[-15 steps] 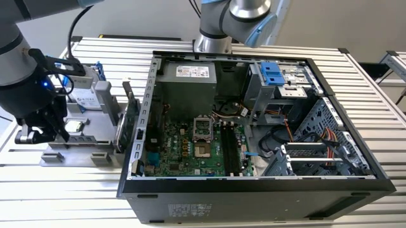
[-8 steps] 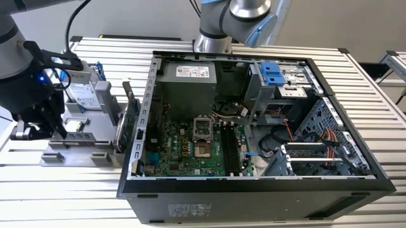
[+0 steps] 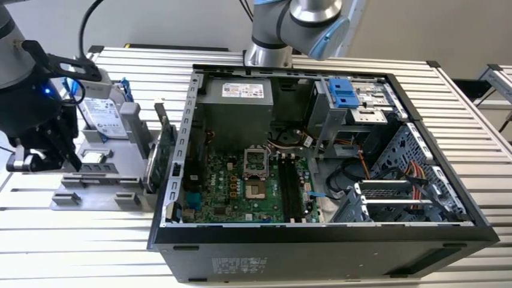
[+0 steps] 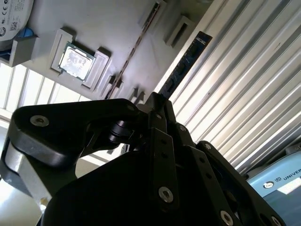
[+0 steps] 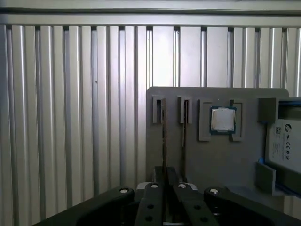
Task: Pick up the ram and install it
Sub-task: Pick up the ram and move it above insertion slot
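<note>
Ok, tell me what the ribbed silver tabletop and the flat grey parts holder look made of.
Ribbed silver tabletop: likely aluminium, brushed; bright streaks run along its straight grooves. Flat grey parts holder: probably matte plastic; dull, even grey, no glints.

The exterior view is looking steeply down over the computer case (image 3: 320, 233) and gray tray (image 3: 92, 195). Both wrist views are closely facing that tray past the gripper (image 5: 164, 174).

Shows a ribbed silver table (image 3: 72, 240) across most of the exterior view. Meets a plain pale grey wall (image 3: 176, 21) along the top edge. Adds a second slatted surface (image 3: 500, 90) at upper right. Catches bright light on the ribs.
</note>
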Robot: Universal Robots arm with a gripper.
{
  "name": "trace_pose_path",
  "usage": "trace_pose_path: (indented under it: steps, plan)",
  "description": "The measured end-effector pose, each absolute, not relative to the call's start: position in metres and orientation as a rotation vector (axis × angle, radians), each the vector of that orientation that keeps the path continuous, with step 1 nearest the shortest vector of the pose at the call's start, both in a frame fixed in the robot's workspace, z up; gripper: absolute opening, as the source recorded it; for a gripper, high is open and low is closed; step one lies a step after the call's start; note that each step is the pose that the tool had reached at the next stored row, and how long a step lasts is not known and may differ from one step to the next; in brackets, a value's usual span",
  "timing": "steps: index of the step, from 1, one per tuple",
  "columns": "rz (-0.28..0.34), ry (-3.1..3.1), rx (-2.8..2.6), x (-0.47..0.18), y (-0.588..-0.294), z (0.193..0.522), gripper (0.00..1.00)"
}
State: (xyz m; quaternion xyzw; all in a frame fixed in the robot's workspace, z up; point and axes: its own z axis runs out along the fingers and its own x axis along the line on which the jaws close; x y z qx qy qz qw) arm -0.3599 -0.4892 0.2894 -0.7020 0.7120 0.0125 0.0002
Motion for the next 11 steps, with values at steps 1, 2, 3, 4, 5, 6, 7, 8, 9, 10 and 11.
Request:
trace_pose_path:
  steps: [1,2,3,4,5,6,7,8,9,10,11]
  plan:
    - [0.039,2.237,-2.205,-0.360,-0.489,0.291,0.00]
    - [0.039,2.237,-2.205,-0.360,-0.489,0.292,0.00]
    - [0.039,2.237,-2.205,-0.360,-0.489,0.294,0.00]
    - [0.039,2.237,-2.205,-0.360,-0.489,0.295,0.00]
    - [0.039,2.237,-2.205,-0.360,-0.489,0.297,0.00]
    - [0.039,2.237,-2.205,-0.360,-0.489,0.298,0.00]
    - [0.039,2.237,-2.205,-0.360,-0.489,0.300,0.00]
    - [0.039,2.237,-2.205,-0.360,-0.489,0.301,0.00]
    - [0.039,2.237,-2.205,-0.360,-0.489,0.303,0.00]
    - [0.039,2.237,-2.205,-0.360,-0.489,0.304,0.00]
    - [0.039,2.237,-2.205,-0.360,-0.489,0.306,0.00]
